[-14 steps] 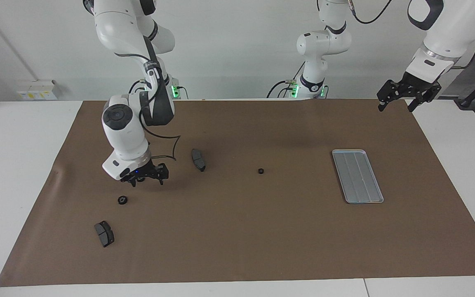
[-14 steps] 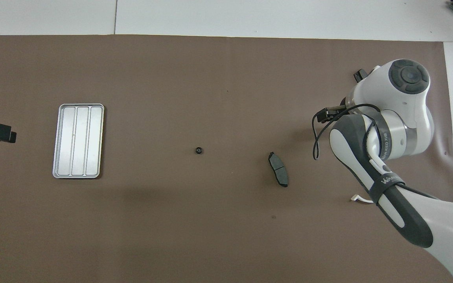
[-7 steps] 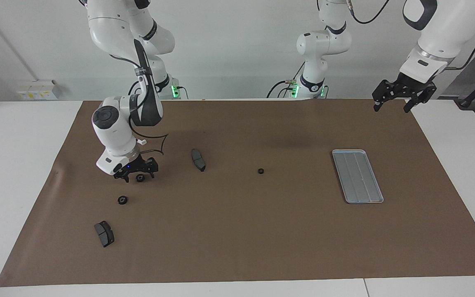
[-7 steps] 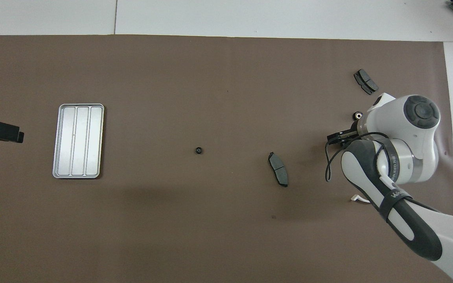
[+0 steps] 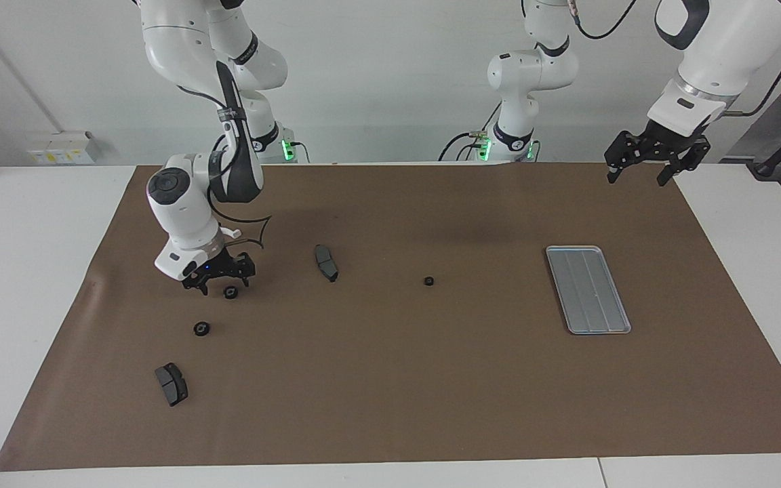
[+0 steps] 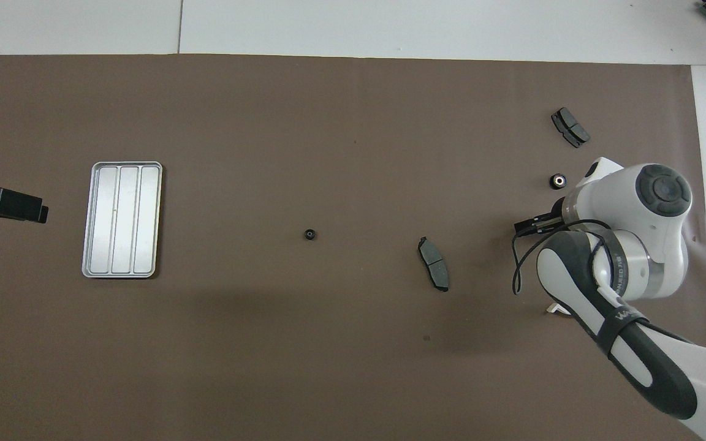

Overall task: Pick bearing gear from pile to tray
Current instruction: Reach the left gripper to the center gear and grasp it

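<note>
Nearest bearing ring point(image 5: 230, 292): flat on the brown mat point(image 5: 390, 407) toward the right arm's end, directly under the right gripper point(image 5: 226, 285) and between its two spread fingertips; contact with either finger not discernible. Right gripper: open, nothing held, low over the mat. Right arm: reaching down from its base, elbow folded, wrist tipped so that the fingers point down at the mat; in the overhead view, covering this ring. Left gripper point(image 5: 636, 177): open and empty, raised over the mat's edge at the left arm's end, well apart from every part, arm waiting. Tray point(image 5: 587, 289): flat on the mat toward the left arm's end, grooves running lengthwise, nothing in it. Count of black rings: three, namely the one at the right gripper, a second point(image 5: 201, 329) farther from the robots than the first, and a third point(image 5: 429, 280) alone between the pile and the tray. Count of black wedge pads: two, one point(image 5: 326, 262) beside the right gripper toward the tray, one point(image 5: 171, 383) farthest from the robots. Count of trays: one.
</note>
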{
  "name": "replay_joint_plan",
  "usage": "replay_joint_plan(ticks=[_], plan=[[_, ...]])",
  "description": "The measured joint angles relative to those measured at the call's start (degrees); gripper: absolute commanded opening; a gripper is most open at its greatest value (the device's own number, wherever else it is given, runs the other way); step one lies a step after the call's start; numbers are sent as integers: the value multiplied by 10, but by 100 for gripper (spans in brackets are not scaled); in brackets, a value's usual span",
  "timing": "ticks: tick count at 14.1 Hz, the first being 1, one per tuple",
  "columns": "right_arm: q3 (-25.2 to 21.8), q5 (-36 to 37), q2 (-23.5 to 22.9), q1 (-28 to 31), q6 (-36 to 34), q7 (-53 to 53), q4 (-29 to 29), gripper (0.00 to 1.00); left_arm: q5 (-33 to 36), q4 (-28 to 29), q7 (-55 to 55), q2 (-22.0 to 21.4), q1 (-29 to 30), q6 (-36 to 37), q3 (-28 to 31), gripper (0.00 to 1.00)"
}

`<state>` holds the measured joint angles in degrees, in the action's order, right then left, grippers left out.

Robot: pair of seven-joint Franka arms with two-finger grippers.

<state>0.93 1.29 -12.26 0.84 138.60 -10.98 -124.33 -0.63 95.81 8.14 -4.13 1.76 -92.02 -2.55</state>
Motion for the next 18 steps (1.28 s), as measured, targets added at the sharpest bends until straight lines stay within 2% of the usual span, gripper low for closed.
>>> replay_joint_plan(ticks=[3, 10, 15, 18], plan=[[0, -22, 0, 4, 17, -17, -12, 90, 0, 0, 0, -1, -4, 0, -3, 100], [1, -32, 0, 4, 40, -20, -21, 77, 0, 0, 3, -4, -15, 9, -7, 100], [1, -32, 0, 3, 44, -20, -24, 72, 0, 0, 7, -5, -17, -3, -11, 100], [1, -32, 0, 3, 47, -20, -25, 67, 0, 4, -80, -3, -60, -11, -13, 100]])
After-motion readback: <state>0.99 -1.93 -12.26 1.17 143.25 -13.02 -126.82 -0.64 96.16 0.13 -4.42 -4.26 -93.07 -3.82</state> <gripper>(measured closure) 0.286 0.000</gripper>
